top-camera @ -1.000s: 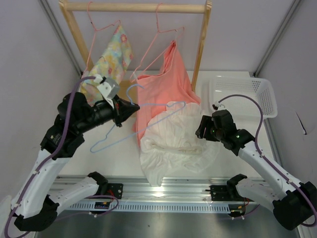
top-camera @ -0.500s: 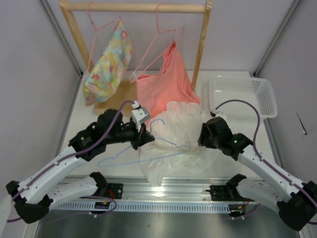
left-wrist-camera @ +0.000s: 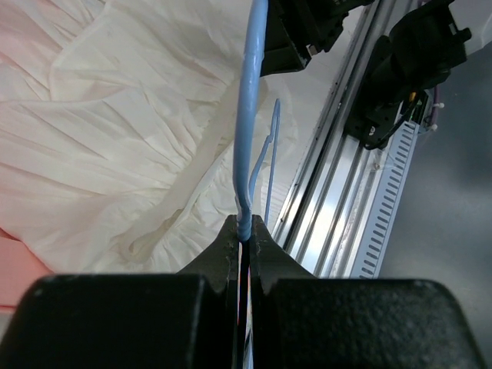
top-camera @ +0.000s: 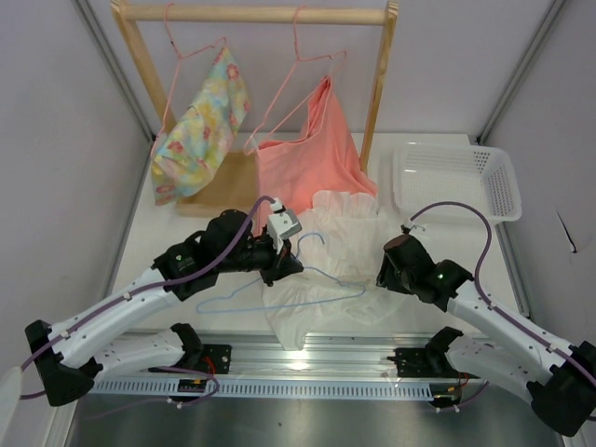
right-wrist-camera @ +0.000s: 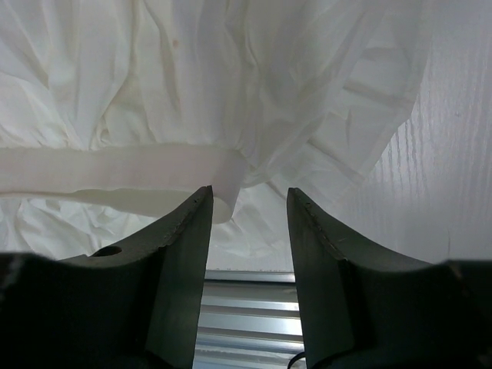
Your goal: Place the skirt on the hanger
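1. Blue hanger point(left-wrist-camera: 250, 115) pinched in my left jaws, over the white skirt point(top-camera: 349, 247) on the surface point(top-camera: 447, 237).
2. Right jaws spread around the waistband point(right-wrist-camera: 115, 165).
3. Next, likely: pinch it, thread hanger through.

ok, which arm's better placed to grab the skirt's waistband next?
Right. The right gripper is open at the waistband end of the skirt. The left gripper is shut on the hanger, so it's busy.

Robot lab — aluminium rail point(top-camera: 307, 358), plain walls point(top-camera: 56, 140)
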{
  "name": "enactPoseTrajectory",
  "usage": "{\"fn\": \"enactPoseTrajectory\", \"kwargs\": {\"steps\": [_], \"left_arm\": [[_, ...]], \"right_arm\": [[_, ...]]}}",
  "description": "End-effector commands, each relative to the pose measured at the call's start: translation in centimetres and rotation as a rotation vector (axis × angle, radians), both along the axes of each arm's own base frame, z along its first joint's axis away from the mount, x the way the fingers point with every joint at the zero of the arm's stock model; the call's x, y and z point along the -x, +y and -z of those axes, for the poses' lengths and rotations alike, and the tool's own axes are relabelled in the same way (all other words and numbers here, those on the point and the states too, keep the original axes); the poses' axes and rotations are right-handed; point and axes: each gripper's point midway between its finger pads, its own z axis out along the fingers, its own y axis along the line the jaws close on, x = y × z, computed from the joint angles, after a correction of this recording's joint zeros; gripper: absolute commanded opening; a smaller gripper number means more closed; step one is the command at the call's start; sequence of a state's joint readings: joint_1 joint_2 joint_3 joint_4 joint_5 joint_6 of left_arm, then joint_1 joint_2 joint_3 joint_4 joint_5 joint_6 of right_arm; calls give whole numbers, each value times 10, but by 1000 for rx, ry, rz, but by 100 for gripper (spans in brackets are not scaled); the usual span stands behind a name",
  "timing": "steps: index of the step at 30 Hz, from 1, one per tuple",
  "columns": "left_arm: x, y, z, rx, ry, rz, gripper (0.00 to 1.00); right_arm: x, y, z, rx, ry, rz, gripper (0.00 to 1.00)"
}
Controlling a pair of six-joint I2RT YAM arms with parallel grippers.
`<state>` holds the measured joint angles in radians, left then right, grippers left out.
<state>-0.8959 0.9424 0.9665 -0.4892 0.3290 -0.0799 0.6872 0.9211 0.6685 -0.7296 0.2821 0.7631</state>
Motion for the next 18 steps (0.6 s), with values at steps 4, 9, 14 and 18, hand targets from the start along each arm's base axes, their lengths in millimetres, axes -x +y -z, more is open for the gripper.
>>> {"fn": "enactPoseTrajectory", "kwargs": {"steps": [4, 9, 14, 18], "left_arm": [[-13, -15, 2, 18, -28, -18, 0], [-26, -22, 6, -3, -39, -45, 0], [-32, -29, 1, -24, -69, -47, 0], [-38, -31, 6, -59, -80, -58, 0]], "right_arm": [[-2, 3, -15, -49, -85, 25, 49], [3, 11, -13, -70, -84, -14, 48], [6, 14, -2, -47, -58, -24, 41], [2, 14, 1, -26, -59, -16, 41]]}}
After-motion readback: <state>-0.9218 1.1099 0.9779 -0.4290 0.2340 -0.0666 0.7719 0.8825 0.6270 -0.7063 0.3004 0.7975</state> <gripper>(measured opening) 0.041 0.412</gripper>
